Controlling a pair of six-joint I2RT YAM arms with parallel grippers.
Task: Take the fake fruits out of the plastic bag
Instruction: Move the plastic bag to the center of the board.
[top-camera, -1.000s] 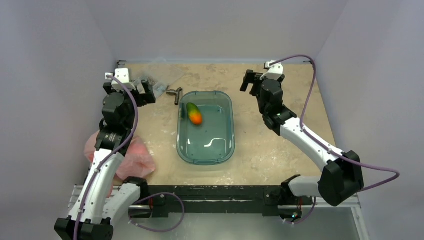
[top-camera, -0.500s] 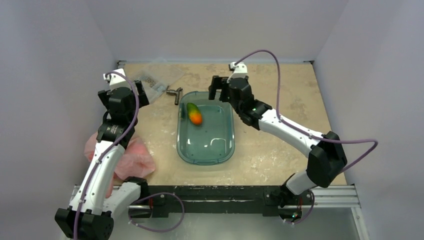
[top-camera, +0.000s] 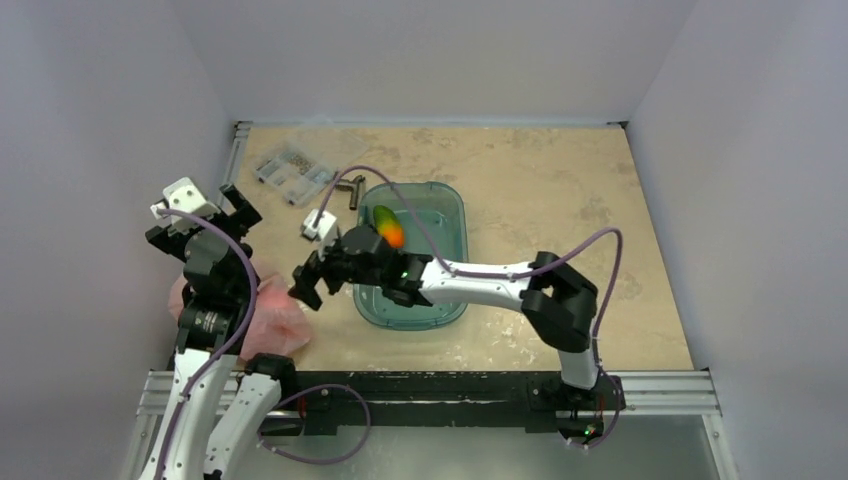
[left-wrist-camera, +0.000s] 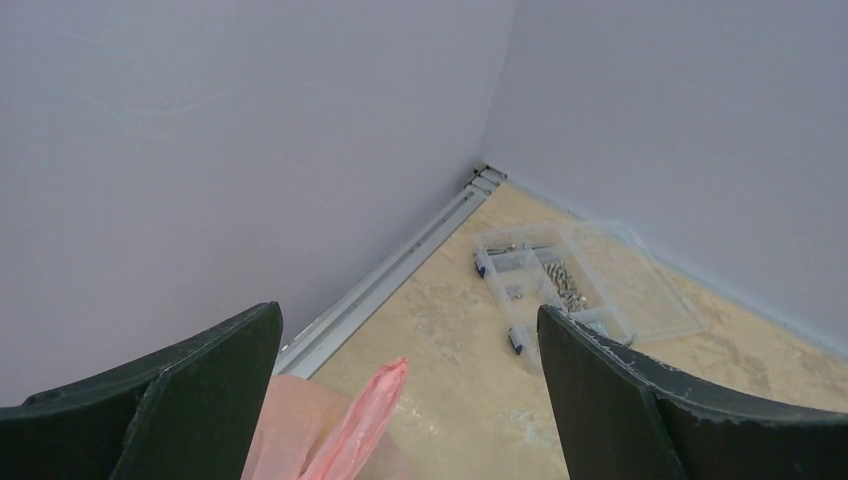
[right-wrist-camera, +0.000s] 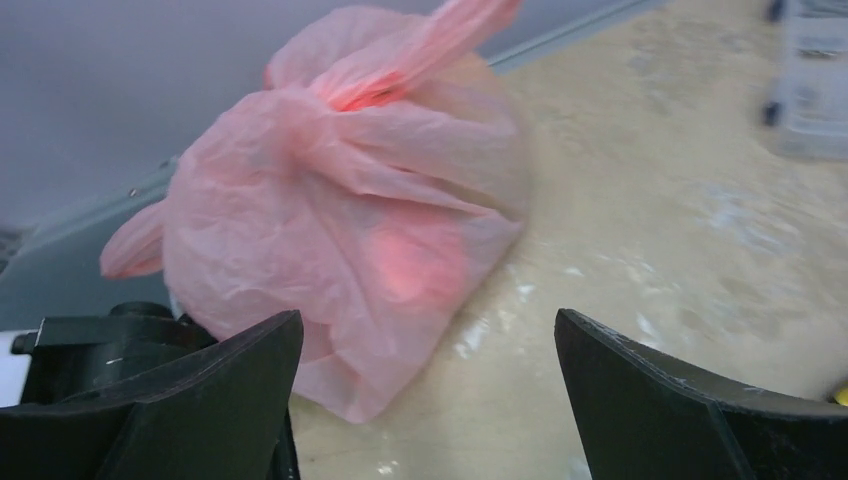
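Swinging right pincer (top-camera: 303, 288), now near plastic bag (top-camera: 275, 322)

The plastic bag (right-wrist-camera: 350, 230) at the table's near left edge is translucent pink, with a deeper red patch glowing through its middle. The table (top-camera: 560, 190) is beige with pale mottled marbling. The tub (top-camera: 450, 215) is see-through teal, and the long fruit (top-camera: 388, 226) in it shades from green to orange. The parts box (left-wrist-camera: 545, 285) in the far left corner is clear with blue clasps. The left arm (top-camera: 190, 390) and right arm (top-camera: 480, 284) are white and black, with purple cables (top-camera: 604, 236).
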